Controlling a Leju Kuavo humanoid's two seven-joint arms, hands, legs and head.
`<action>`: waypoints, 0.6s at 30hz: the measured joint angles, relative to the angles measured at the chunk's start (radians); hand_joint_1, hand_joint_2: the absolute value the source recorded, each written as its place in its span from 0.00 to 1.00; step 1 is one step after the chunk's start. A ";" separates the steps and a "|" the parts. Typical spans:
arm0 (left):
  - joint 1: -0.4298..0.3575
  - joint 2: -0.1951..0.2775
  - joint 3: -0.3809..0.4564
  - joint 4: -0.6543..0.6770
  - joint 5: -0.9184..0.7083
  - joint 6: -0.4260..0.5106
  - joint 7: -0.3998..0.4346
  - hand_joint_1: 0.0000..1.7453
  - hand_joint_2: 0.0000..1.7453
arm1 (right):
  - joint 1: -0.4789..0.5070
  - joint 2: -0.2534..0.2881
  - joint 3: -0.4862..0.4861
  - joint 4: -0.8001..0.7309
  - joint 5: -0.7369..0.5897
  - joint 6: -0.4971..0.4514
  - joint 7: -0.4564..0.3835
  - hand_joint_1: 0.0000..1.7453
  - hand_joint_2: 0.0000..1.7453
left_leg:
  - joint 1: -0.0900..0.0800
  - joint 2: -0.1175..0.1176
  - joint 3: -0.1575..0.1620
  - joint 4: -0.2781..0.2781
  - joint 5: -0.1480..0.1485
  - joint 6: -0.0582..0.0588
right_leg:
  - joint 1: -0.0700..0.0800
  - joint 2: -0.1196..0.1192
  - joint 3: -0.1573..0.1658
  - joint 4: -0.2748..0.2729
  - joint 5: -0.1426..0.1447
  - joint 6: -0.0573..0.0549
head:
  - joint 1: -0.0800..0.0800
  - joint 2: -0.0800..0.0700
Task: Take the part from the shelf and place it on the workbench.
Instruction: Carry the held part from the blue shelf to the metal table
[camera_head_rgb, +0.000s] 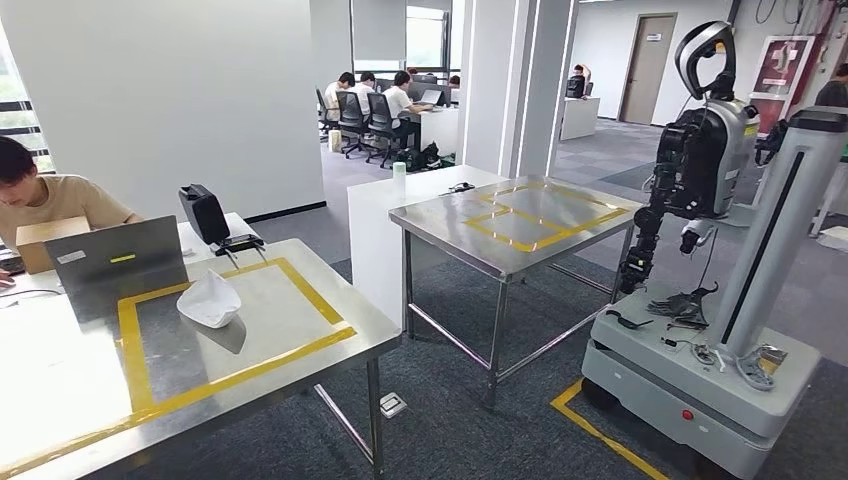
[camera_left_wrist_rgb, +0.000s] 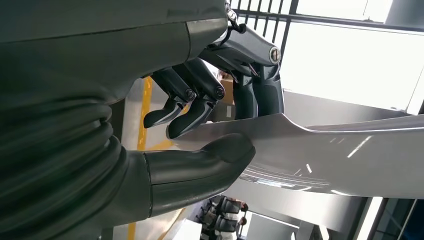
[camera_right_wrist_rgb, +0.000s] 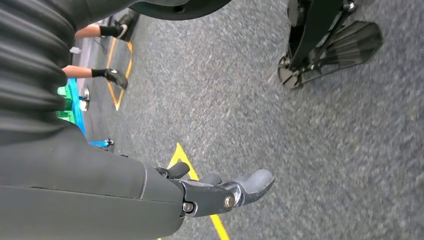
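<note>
room: open office, grey carpet, steel worktop (camera_head_rgb: 300, 300) with yellow tape frame | head view: white part (camera_head_rgb: 209, 300) lies inside the frame | left wrist view: left hand (camera_left_wrist_rgb: 200, 120) fingers (camera_left_wrist_rgb: 185, 112) and thumb clamped on a thin silver-grey curved part (camera_left_wrist_rgb: 340, 155) | right wrist view: right hand (camera_right_wrist_rgb: 220, 192) fingers apart, holding nothing, above carpet floor (camera_right_wrist_rgb: 300, 130)

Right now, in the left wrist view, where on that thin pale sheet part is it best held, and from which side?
At its edge, coming in edge-on, as the left hand does: thumb on one face, fingers on the other. The sheet part is thin, broad and gently curved, so a pinch across its thickness looks the likeliest to hold.
</note>
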 joint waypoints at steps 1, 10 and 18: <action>-0.003 0.000 -0.003 0.006 0.001 0.000 0.000 1.00 1.00 | 0.001 0.003 -0.003 0.000 -0.002 0.002 -0.005 0.00 1.00 | -0.001 -0.015 -0.001 0.001 0.001 -0.001 | 0.000 0.002 -0.004 0.002 0.014 -0.003 | 0.000 0.000; -0.011 -0.004 -0.006 0.061 -0.017 -0.014 -0.024 1.00 1.00 | 0.001 0.018 -0.007 0.000 -0.004 0.034 -0.015 0.00 1.00 | 0.003 -0.093 -0.021 0.004 0.014 -0.045 | 0.002 0.037 0.114 -0.279 0.153 -0.037 | -0.002 0.000; -0.029 -0.001 -0.005 0.121 -0.020 -0.009 -0.022 1.00 1.00 | 0.006 0.023 -0.018 0.000 -0.034 0.021 -0.017 0.00 1.00 | 0.001 0.027 -0.065 0.173 -0.064 -0.062 | 0.004 -0.033 0.111 -0.283 0.158 -0.053 | -0.006 0.000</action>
